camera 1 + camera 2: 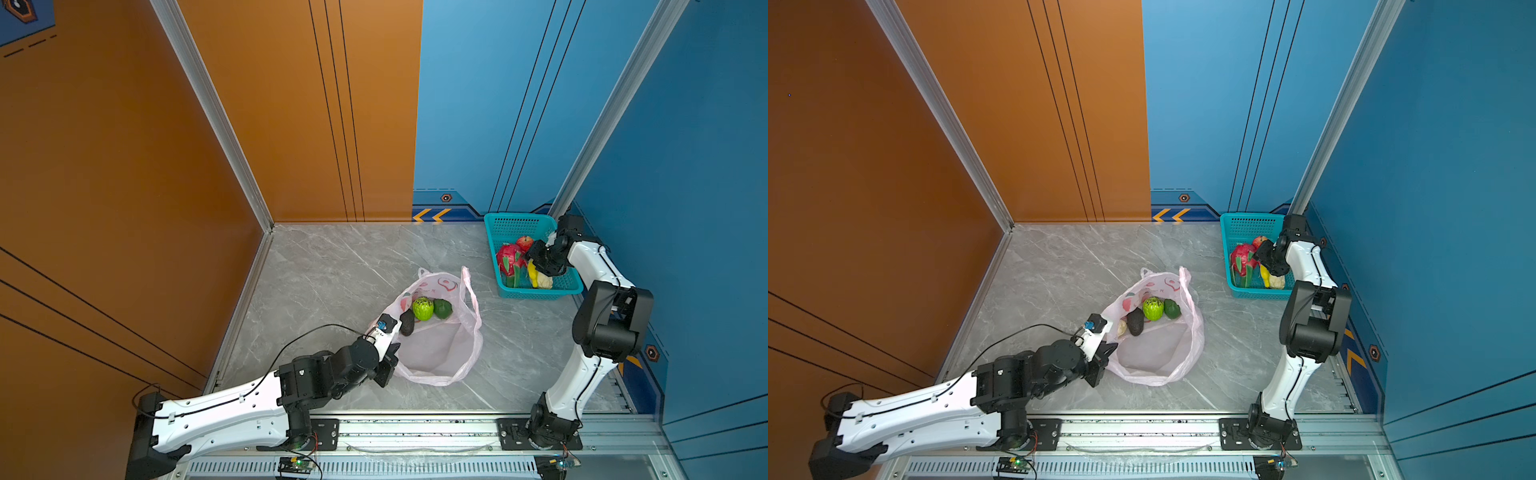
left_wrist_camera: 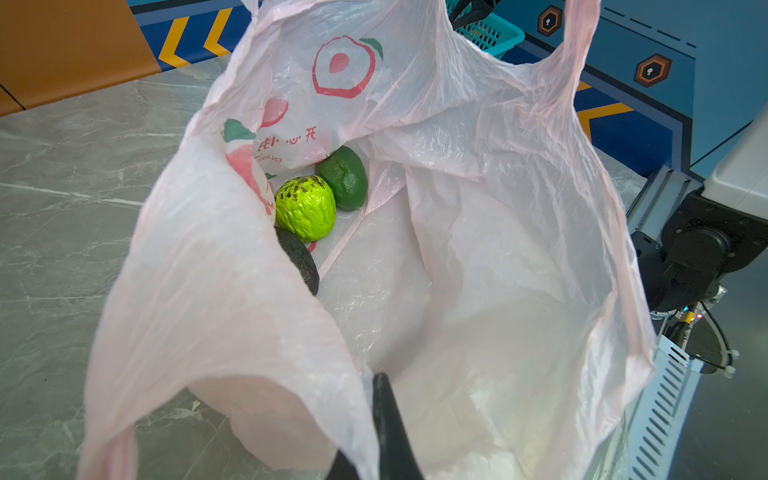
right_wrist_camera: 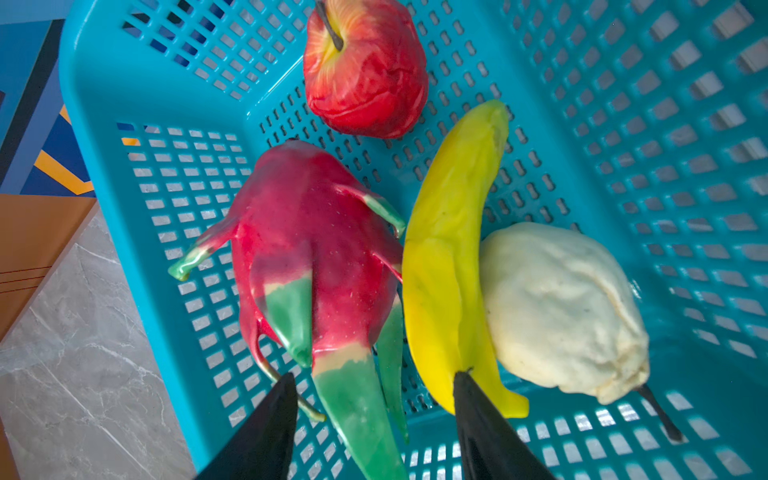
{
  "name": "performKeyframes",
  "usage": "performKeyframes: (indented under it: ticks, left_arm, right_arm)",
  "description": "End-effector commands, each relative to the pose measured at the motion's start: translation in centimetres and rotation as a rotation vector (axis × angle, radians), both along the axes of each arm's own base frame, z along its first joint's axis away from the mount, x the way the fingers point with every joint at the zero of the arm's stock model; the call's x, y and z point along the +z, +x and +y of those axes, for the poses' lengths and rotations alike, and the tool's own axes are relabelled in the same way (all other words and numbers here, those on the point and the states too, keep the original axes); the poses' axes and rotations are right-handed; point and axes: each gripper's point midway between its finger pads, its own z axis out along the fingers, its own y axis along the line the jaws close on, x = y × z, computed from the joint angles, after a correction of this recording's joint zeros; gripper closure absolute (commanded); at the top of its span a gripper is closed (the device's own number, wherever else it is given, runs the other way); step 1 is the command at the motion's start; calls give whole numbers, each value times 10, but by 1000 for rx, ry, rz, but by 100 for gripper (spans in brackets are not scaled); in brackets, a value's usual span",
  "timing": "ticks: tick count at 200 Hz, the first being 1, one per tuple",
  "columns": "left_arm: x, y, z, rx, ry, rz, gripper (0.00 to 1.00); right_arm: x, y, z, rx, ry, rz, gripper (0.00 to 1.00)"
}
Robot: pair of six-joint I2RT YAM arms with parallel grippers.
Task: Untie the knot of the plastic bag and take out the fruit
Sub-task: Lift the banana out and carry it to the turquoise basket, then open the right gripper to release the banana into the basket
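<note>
The pink plastic bag [image 1: 446,357] [image 1: 1167,357] lies open on the table, its loop handles [image 1: 471,291] loose; no knot is in view. My left gripper [image 2: 376,384] [image 1: 394,349] is shut on the bag's near rim. Inside lie fruit: a bumpy green one [image 2: 305,208], a smooth green one [image 2: 343,176] and a dark avocado [image 2: 299,259]. My right gripper [image 3: 374,378] [image 1: 538,257] hangs open over the teal basket [image 3: 166,216], holding nothing. Below it rest a dragon fruit [image 3: 316,249], banana [image 3: 449,249], apple [image 3: 365,70] and cream lumpy fruit [image 3: 561,307].
The basket [image 1: 540,293] stands at the back right against the blue wall. An orange wall bounds the left side. A metal rail [image 1: 415,432] with both arm bases runs along the table's front edge.
</note>
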Motion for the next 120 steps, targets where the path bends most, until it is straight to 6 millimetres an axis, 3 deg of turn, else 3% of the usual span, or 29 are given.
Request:
performKeyframes:
  ticks: [1, 42, 69, 120]
  left_arm:
    - [10, 1, 3, 3, -14, -6, 100]
    - [10, 1, 5, 4, -17, -12, 100]
    - [10, 0, 5, -3, -19, -13, 100]
    - [10, -2, 4, -18, -18, -13, 100]
  right_arm:
    - [39, -9, 14, 13, -16, -46, 39]
    - [73, -34, 54, 71, 17, -97, 38]
    - [92, -56, 91, 152, 43, -110, 38]
    - [155, -110, 166, 313, 72, -197, 33]
